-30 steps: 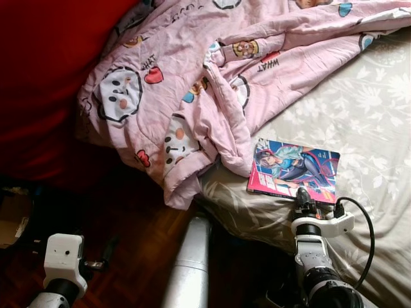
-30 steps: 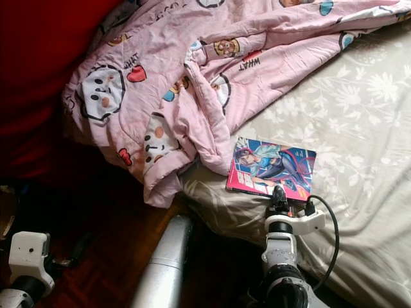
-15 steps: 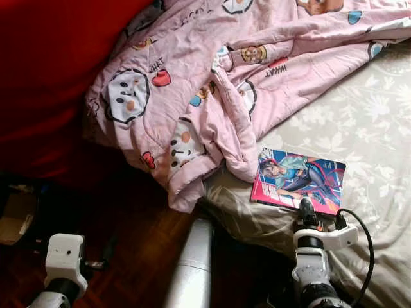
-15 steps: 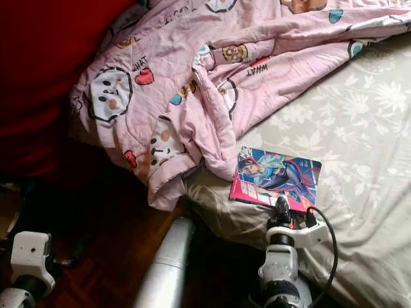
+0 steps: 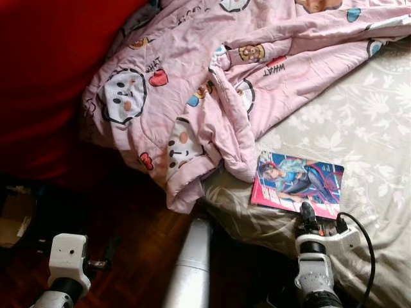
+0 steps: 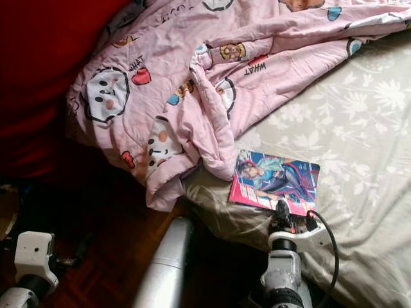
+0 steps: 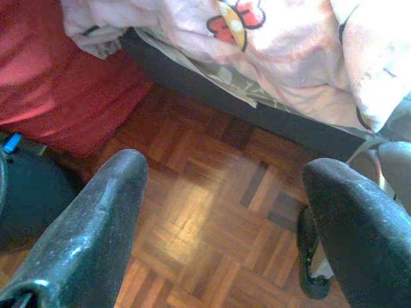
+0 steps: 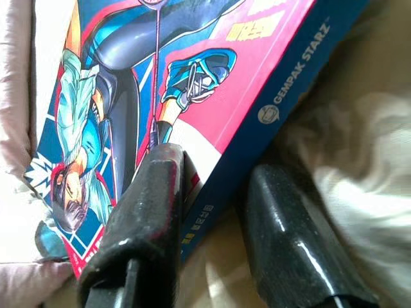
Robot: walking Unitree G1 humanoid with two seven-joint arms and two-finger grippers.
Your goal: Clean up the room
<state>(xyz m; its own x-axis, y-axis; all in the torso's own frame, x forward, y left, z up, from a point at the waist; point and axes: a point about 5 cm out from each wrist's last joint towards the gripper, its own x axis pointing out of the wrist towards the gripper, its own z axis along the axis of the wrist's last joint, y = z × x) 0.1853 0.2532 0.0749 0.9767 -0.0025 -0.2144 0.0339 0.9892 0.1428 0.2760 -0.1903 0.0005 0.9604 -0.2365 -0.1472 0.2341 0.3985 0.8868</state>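
- The tidying looks to be at an early stage: the comic book (image 5: 297,180) lies on the bed (image 5: 366,115), not yet lifted, and the pink blanket (image 5: 212,77) is rumpled and spilling over the bed's edge toward the wooden floor (image 7: 212,218)
- The right end effector (image 8: 212,218) is at the book's near edge, at the side of the bed; one finger rests on top of the cover, the other sits below the blue spine against the sheet
- Its jaws are narrowly parted around the book's edge and do not look clamped, though I cannot tell for sure whether the pads already press on it
- The book lies directly ahead of that end effector, flat, cover up, with the blanket's fold just beyond its far corner
- The left end effector (image 7: 225,212) hangs high over the floor, beside the bed, fingers spread wide and holding nothing
- Judged from this, the step in hand is closing on the book; lifting it, putting it away and straightening the blanket all remain
- Where the book should go is not visible here
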